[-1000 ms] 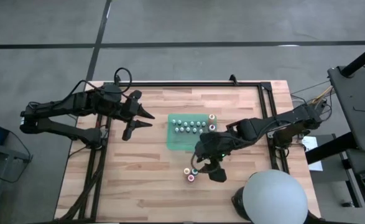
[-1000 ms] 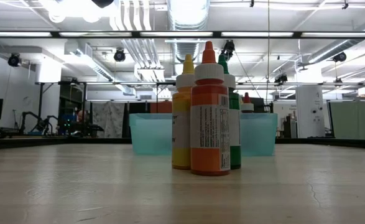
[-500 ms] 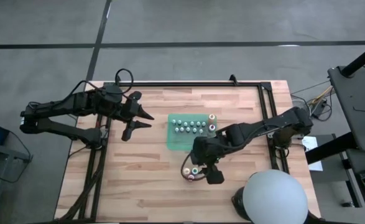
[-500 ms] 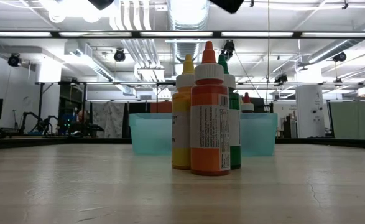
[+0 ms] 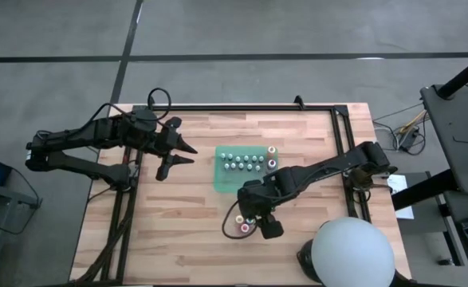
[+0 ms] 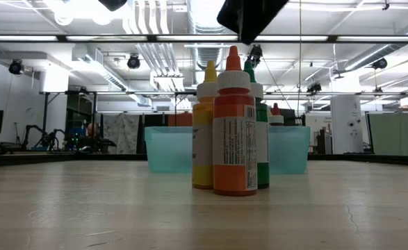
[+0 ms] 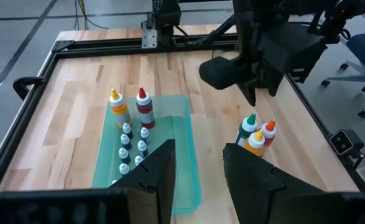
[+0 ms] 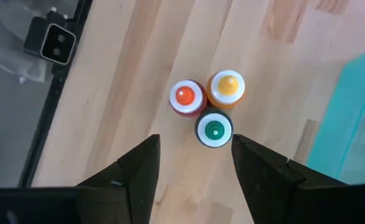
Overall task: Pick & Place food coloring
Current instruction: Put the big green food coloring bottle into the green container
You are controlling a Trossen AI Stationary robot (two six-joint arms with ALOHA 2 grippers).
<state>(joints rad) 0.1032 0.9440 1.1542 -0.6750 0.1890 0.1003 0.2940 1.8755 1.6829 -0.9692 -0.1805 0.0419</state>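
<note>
Here the right gripper [image 8: 194,171] hangs above the near part of the table with its two fingers [image 8: 138,168] about half open and nothing between them. Directly beneath, seen straight down past those fingers, stand three dropper bottles in a tight cluster, touching one another: the orange-topped bottle [image 8: 186,97], the yellow bottle [image 8: 226,88] and the green-topped bottle [image 8: 214,130]. The green one sits nearest the gap between the fingers, so it looks the likeliest pick. All three stand upright, long axis vertical, which calls for a plain descent.

Beyond them lies the teal tray [image 5: 221,180], holding rows of small pale-capped bottles [image 7: 132,149] plus a taller yellow bottle [image 7: 117,107] and a red bottle [image 7: 144,106] at one end.

The left gripper [image 5: 178,151] waits well apart, over the table's left side, fingers partly open and empty. The right arm is clearly nearer the cluster.
</note>
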